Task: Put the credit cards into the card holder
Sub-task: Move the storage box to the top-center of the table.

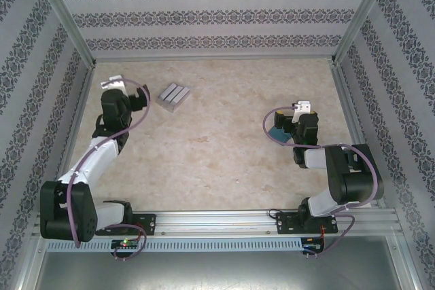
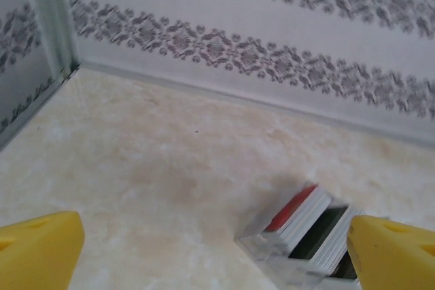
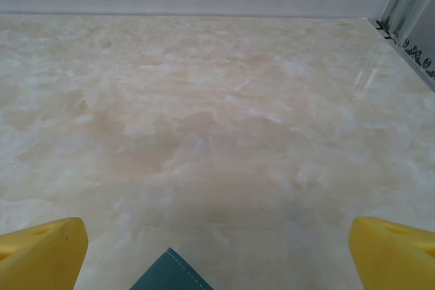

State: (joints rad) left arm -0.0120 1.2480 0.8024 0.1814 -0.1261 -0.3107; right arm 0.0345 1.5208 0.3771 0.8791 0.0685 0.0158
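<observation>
Right gripper point(image 3: 217, 256) stood spread above the holder point(image 3: 166, 275); left gripper point(image 2: 214, 256) likewise spread near the cards point(image 2: 309, 219). Holder judged light, thin, slippery; best pinched across an edge.

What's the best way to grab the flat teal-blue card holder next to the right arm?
Probably across two opposite edges of the flat teal-blue card holder, coming straight down: it lies flat on the beige marbled table, offering only thin sides. The right gripper, jaws open, is close by.
</observation>
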